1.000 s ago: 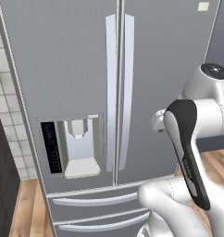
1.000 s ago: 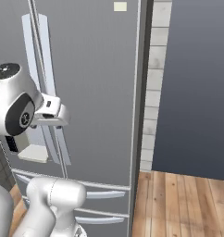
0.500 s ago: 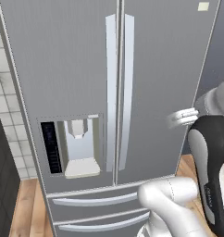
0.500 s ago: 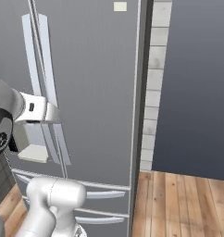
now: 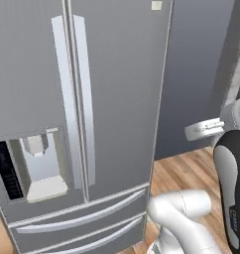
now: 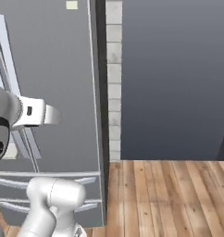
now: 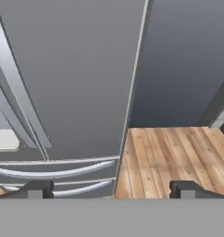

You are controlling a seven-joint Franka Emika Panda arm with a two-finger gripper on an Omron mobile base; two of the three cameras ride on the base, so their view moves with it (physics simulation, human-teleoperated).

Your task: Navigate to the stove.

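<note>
The stove is out of view. Ahead of me stands a tall grey double-door fridge, not the stove. In the hand view my gripper is open, its two dark fingertips wide apart with nothing between them. It points at the fridge's right edge and the floor beside it. My white arm rises in front of the fridge's lower drawers.
The fridge has long vertical handles, a water dispenser in its left door and two drawers below. To its right are a white tiled strip, a dark grey wall and open wooden floor.
The whole picture has slid left, so the base has moved: the fridge now sits further left, and more dark wall and wooden floor show on the right. The arm has shifted within the views.
</note>
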